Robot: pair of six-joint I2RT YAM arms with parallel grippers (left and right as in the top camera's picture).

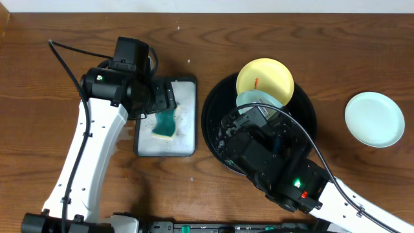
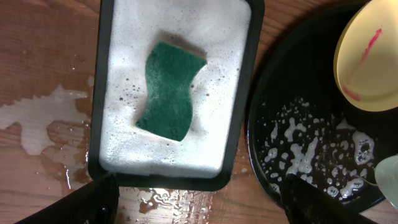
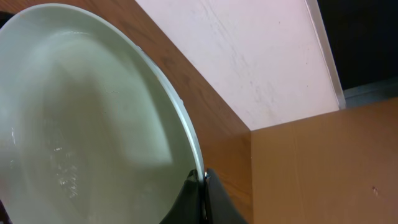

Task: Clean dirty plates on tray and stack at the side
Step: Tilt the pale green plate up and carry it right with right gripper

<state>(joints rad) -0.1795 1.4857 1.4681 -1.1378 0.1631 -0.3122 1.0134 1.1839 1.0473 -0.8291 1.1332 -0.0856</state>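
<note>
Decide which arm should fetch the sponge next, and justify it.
Left. The open left end effector hangs over the sponge, while the right end effector grips a mint plate by its rim.

Bright, even room light, soft shadows.
Overhead looks sharp. At my left wrist the puddle (image 2: pixel 37 121) glints; at my right wrist the close mint plate (image 3: pixel 81 124) goes soft and shaded.

A green sponge (image 2: pixel 171 92) lies in a foamy rectangular tray (image 2: pixel 161 181) on the wet table (image 2: pixel 37 62).
</note>
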